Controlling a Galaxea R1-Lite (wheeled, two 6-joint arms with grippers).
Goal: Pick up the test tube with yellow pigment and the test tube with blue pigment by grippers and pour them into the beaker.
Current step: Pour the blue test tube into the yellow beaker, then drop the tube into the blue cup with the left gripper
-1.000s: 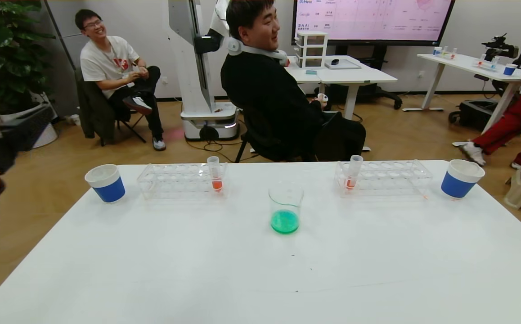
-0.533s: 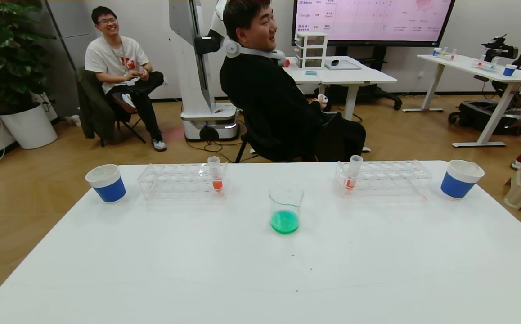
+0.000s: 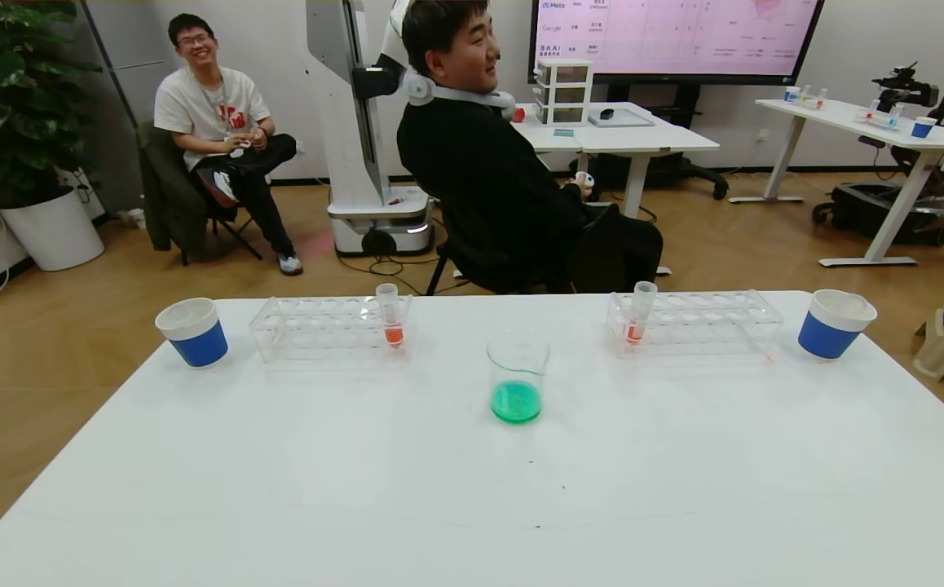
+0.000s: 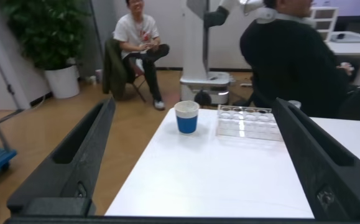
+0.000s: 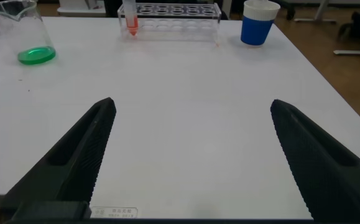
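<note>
Nearest, in the right wrist view, the right gripper (image 5: 192, 155) hangs over the near part of the white counter (image 5: 186, 81), its two black fingers (image 5: 86, 149) spread wide apart with nothing between them. The left gripper (image 4: 198, 155) sits off the counter's left edge, seen in its own wrist view, its fingers (image 4: 74, 149) likewise wide open and holding nothing; neither gripper shows in the head view. Toward the middle of the counter (image 3: 276, 489) stands the beaker (image 3: 517, 377), upright, with green liquid in its bottom. Behind it, along the far edge, lie two clear racks. The left rack (image 3: 321, 328) holds one upright tube (image 3: 390, 315) with orange-red liquid at its right end; the right rack (image 3: 704, 320) holds another orange-red tube (image 3: 640, 312) at its left end. A blue-and-white cup (image 3: 191, 331) stands just left of the left rack, and a second cup (image 3: 834, 324) just right of the right rack. The yellow tube and the blue tube cannot be seen in any view. Beyond the counter a man in black (image 3: 496, 163) sits with his back turned, and farther off, by a plant (image 3: 7, 90), a man in a white shirt (image 3: 215, 122) sits smiling.
</note>
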